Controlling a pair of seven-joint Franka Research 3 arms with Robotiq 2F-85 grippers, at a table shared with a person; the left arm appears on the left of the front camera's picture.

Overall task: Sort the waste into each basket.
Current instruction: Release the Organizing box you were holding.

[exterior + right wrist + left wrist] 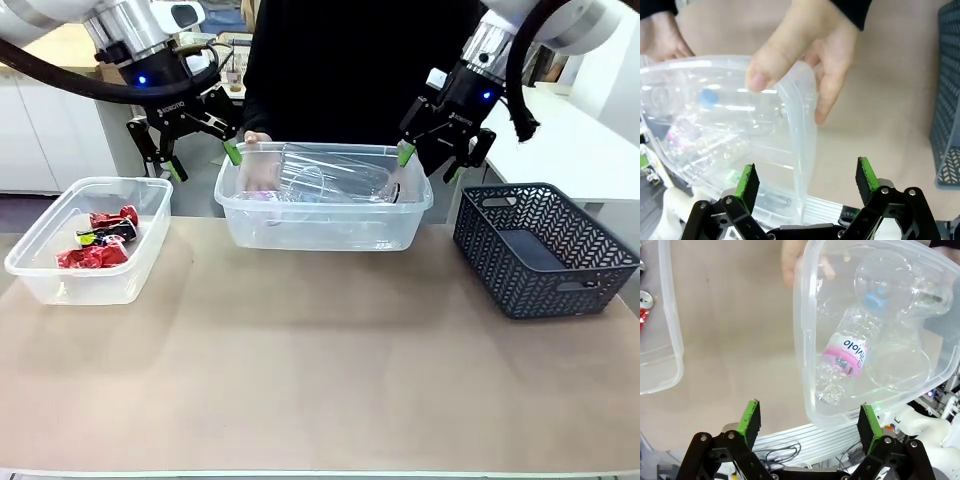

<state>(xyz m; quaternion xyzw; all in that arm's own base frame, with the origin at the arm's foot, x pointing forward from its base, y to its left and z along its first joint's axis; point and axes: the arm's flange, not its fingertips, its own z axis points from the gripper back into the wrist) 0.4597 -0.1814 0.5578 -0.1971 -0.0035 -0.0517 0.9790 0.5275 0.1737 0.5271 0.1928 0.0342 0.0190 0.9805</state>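
A tub [322, 226] of bottles [845, 357] is held by hands [812, 52] between the spread, empty left gripper [198, 152] and right gripper [432, 155].

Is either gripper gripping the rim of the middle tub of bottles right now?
No. The left gripper and right gripper are both open beside the tub; only the person's hand grips its rim.
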